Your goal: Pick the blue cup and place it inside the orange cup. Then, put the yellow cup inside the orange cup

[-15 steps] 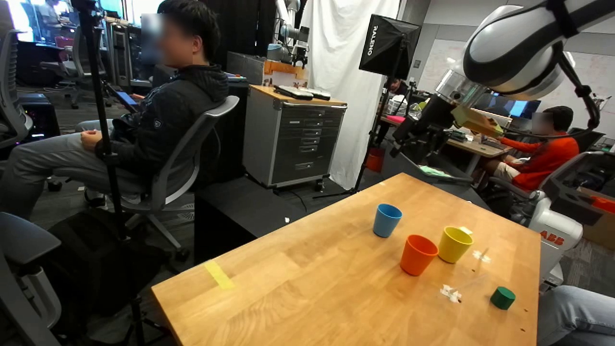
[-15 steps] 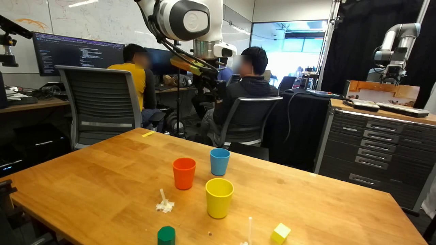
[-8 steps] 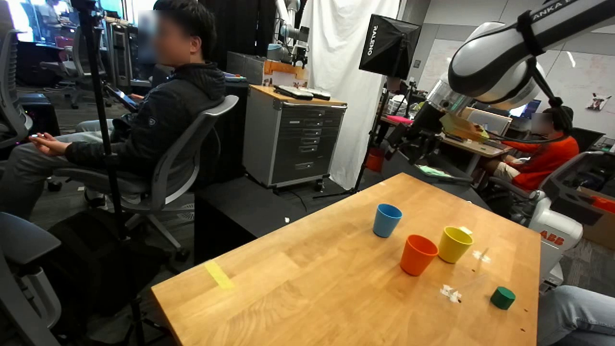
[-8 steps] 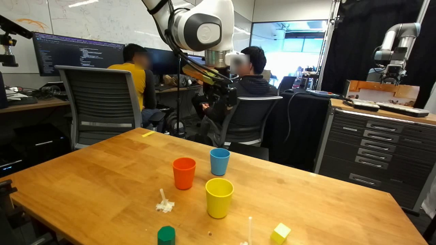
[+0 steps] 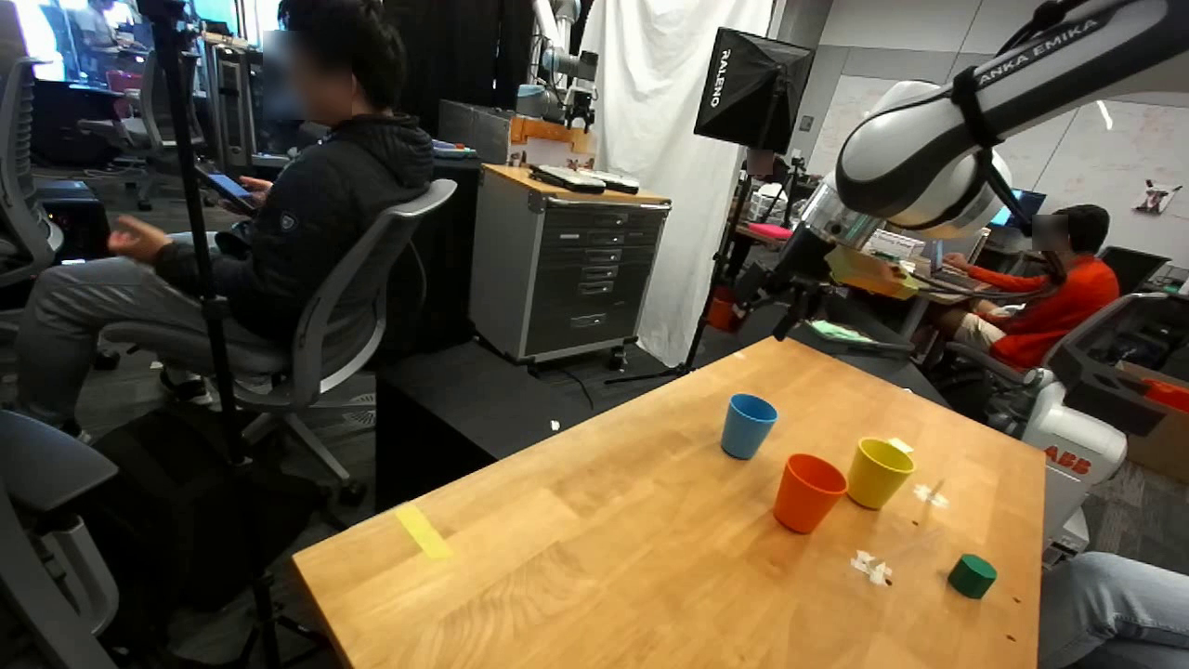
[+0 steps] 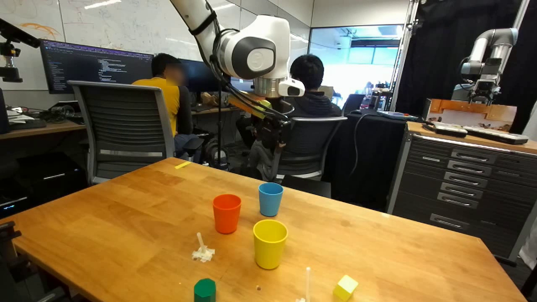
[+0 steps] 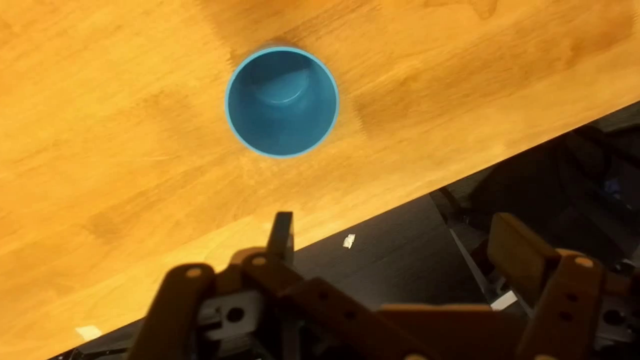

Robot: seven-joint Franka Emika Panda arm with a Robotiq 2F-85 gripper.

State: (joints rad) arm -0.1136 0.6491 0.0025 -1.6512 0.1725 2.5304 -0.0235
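Observation:
Upright on the wooden table, the blue cup (image 5: 748, 432) stands near the long edge, its mouth facing up in the wrist view (image 7: 282, 120). Closer to the table's middle is the orange cup (image 5: 804, 502), also upright with an open top. The yellow cup (image 6: 269, 251) stands beside it, apart from both others. My gripper (image 7: 395, 235) is open, its two fingers spread wide with nothing between them. It hangs above table height, near the edge past the blue cup, and touches no cup. In an exterior view the gripper (image 6: 275, 144) appears above and behind the blue cup.
A dark green block (image 6: 204, 290) and a small yellow cube (image 6: 345, 287) lie on the table. A clear peg (image 6: 200, 241) rises from white tape, and another clear peg (image 6: 308, 279) stands nearer that camera. A black box (image 5: 464, 404) sits below the table edge.
My arm and gripper have come down and moved closer to the blue cup, with the jaws staying open. The cups have not moved. A seated person behind has shifted.

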